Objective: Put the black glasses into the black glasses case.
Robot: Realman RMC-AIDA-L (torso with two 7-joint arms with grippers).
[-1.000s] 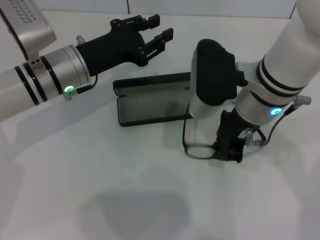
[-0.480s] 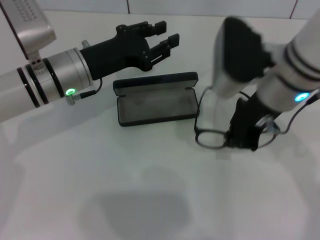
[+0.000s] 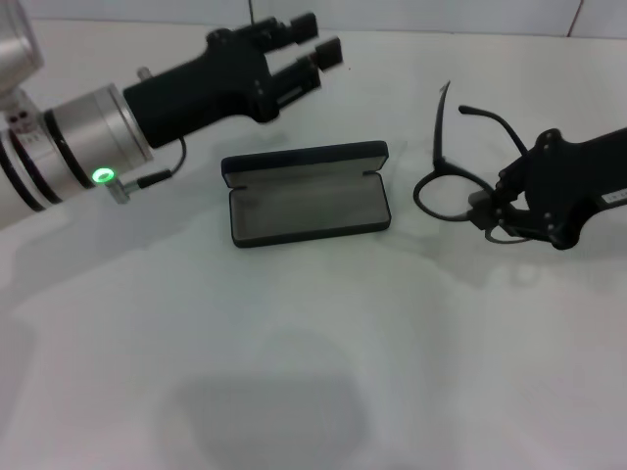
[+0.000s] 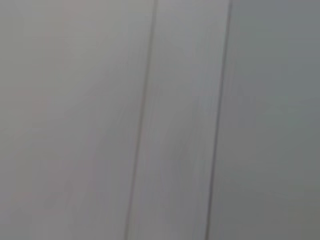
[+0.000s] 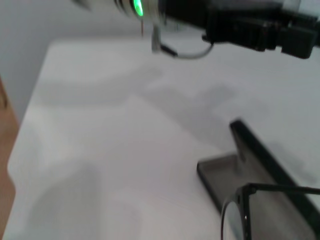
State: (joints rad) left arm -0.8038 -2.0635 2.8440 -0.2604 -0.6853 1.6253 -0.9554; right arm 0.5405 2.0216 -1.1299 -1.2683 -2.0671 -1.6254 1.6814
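On the right of the white table [image 3: 294, 372], the right gripper [image 3: 495, 213] is clamped on the black glasses [image 3: 453, 186], holding them up beside the black glasses case [image 3: 306, 208], which lies open at centre. Carrying seems underway; next their open temples need folding. At the back, near the middle, the left gripper [image 3: 309, 51] hovers with fingers parted, empty.

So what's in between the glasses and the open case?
Nothing: in the head view only bare white table separates the black glasses, held by the right pincer, from the black glasses case.
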